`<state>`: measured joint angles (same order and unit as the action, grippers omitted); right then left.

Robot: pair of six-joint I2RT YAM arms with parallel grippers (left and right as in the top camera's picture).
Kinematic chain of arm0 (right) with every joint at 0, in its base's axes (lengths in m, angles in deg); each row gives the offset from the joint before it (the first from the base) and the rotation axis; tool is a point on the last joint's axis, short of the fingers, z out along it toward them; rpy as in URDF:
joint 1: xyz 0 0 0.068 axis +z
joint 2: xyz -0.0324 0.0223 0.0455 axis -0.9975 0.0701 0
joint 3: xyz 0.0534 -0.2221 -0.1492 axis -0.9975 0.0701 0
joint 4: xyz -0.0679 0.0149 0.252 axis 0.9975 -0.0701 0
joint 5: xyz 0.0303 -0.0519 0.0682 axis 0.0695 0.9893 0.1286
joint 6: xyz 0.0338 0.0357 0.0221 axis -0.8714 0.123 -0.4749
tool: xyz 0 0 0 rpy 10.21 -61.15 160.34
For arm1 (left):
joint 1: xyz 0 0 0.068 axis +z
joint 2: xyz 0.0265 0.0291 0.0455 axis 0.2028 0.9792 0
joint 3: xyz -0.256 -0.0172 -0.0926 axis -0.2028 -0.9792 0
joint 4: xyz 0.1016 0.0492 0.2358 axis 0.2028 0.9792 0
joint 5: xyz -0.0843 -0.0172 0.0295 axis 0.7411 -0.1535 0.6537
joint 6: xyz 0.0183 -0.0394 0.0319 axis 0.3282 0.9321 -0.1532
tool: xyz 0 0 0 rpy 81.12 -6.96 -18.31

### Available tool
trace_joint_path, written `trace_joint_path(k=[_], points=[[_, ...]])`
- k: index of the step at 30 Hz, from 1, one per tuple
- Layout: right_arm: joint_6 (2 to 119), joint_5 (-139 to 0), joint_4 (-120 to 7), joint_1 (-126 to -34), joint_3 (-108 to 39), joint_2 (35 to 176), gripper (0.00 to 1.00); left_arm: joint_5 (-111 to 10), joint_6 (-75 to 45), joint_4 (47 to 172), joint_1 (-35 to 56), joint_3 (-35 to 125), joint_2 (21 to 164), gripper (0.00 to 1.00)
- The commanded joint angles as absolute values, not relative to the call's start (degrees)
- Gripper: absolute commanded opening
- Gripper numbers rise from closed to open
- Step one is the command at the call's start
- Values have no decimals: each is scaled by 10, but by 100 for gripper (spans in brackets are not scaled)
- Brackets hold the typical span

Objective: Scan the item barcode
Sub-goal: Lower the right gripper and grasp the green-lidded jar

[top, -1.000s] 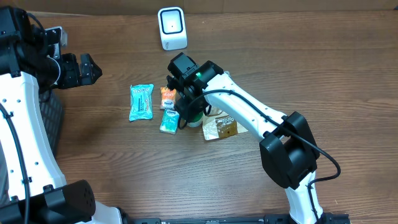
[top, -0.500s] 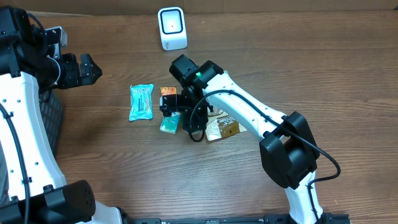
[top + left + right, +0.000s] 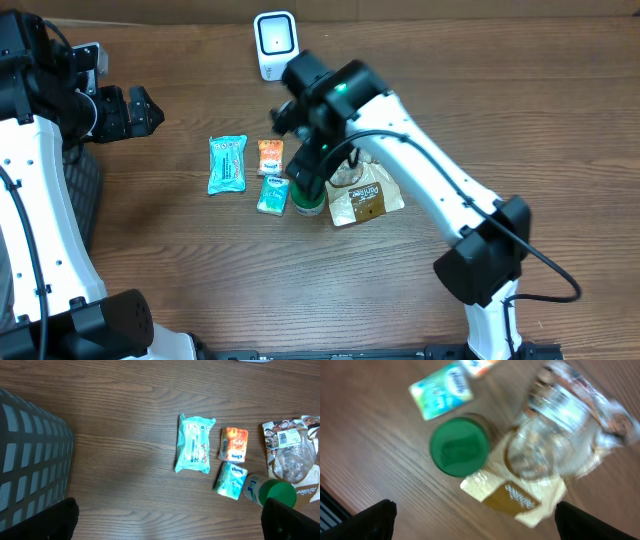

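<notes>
The green-lidded jar [image 3: 308, 204] stands directly beneath the right claw [image 3: 308, 170], which hides most of it in the overhead view. Only the round, smooth plastic lid and a sliver of white-and-blue label show, and no barcode can be made out. The right claw is spread wide with nothing in it. Its dark fingertips [image 3: 375, 519] are cut off at the bottom corners of a blurred wrist view.

A soft teal tissue packet [image 3: 272, 194] lies just to one side of the claw. On the opposite side is a glossy brown pouch [image 3: 368, 203], lying flat, with something clear and crinkly on it that is too smeared to identify. The white, boxy scanner [image 3: 277, 45] sits beyond the claw, apart from the jar.

The left claw [image 3: 143, 112] is well away from the jar, fully open and empty. Beside it is a dark mesh basket [image 3: 30, 460], cropped by the frame edge.
</notes>
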<state>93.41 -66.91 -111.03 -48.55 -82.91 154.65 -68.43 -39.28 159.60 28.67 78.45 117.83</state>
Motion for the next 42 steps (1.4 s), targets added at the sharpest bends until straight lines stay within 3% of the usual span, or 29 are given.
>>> trace_joint_path(k=[1, 5, 10, 15, 33, 38, 42], points=[[756, -687, -1104, -518, -842, 1535, 100, -678, -404, 1595, 286, 792, 1176, 100], [606, -745, -1050, -532, -836, 1535, 100, -678, -404, 1595, 286, 792, 1176, 100], [430, -698, -962, -517, -767, 1535, 94, -678, -404, 1595, 286, 792, 1176, 99], [350, -652, -910, -489, -681, 1535, 95, -678, -404, 1595, 286, 792, 1176, 100], [362, -653, -859, -466, -579, 1536, 84, -678, -404, 1595, 286, 792, 1176, 100], [468, -660, -854, -467, -580, 1536, 65, -678, -404, 1595, 286, 792, 1176, 100], [594, -692, -852, -467, -580, 1536, 56, -678, -404, 1595, 286, 792, 1176, 99]])
